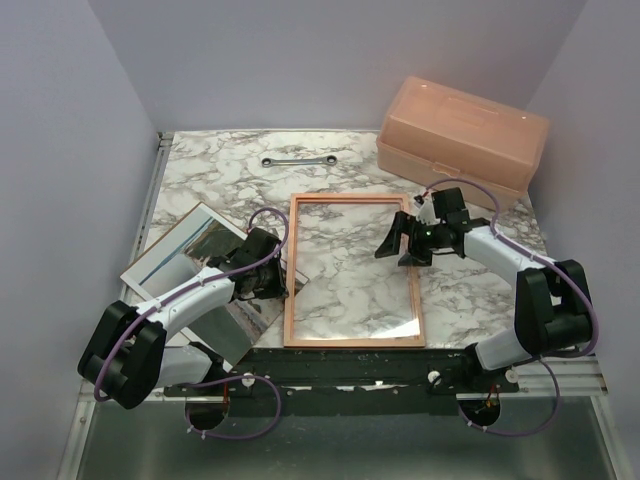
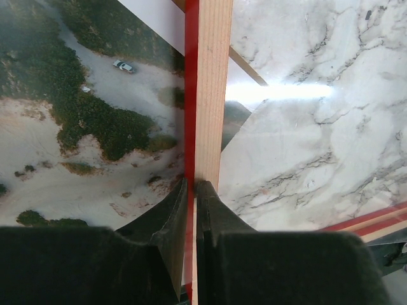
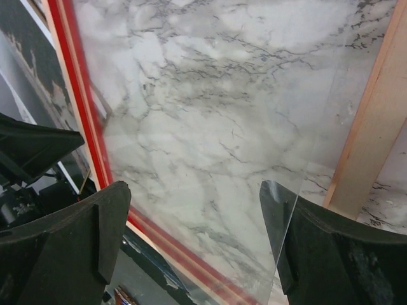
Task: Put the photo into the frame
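Marble-patterned white desk point(image 1: 210, 170) carries all items.

Left fingers point(image 2: 168, 222): clenched on the left rail of the thin rectangular picture frame point(image 1: 350, 343), which is red on one face and pale wood on the other. One finger sits on each side of the rail.

Right fingers point(image 3: 95, 235): released and spread wide over the frame's right side, grasping nothing.

Clear reflective pane point(image 3: 210, 127) is tilted up out of the frame at its right side, and the desk veining shows through it.

Large paper photo print point(image 1: 185, 245), grey-green with a white edge, lies flat outside the frame. It is just beside the left rail and partly beneath the left arm. It is not in the frame.

Silver metal wrench point(image 1: 298, 160) lies beyond the frame's far rail, apart from it.

Pink translucent plastic box point(image 1: 465, 135), lid shut, stands beyond the frame's far right corner.
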Robot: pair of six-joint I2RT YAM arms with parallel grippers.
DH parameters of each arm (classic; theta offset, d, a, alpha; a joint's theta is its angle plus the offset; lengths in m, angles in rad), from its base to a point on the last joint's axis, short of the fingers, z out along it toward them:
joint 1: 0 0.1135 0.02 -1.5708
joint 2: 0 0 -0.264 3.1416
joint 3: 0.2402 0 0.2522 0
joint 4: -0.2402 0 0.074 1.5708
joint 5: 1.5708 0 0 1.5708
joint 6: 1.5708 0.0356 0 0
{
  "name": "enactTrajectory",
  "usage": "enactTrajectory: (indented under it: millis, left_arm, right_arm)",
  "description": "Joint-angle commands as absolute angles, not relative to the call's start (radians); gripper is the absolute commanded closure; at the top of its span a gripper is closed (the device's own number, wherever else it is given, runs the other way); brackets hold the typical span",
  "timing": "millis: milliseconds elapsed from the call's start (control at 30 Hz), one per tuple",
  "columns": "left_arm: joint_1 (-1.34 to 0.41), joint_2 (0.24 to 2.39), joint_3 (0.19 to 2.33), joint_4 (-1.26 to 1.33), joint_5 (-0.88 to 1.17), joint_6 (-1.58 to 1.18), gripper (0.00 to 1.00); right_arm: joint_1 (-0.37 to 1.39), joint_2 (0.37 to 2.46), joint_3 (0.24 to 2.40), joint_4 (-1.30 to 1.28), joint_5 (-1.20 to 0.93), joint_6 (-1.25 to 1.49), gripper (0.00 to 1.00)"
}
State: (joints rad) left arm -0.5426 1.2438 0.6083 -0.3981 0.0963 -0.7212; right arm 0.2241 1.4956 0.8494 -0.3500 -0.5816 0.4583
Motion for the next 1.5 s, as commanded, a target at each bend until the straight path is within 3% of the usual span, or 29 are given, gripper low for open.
enactTrajectory:
  millis: [0, 533, 1467]
  left_arm:
    - [-0.54, 1.284, 0.585, -0.448, 0.024, -0.689, 0.88]
    - [-0.54, 1.284, 0.583, -0.45, 0.021, -0.689, 0.88]
    - [-0.54, 1.29, 0.599, -0.459, 0.022, -0.69, 0.88]
  right_arm:
    - [0.255, 1.506, 0.857, -0.412, -0.489, 0.443, 0.09]
    - [0.333, 1.523, 0.915, -0.553, -0.245, 0.459, 0.02]
    - [0.358, 1.49, 0.917, -0.633, -0.207, 0.444, 0.0]
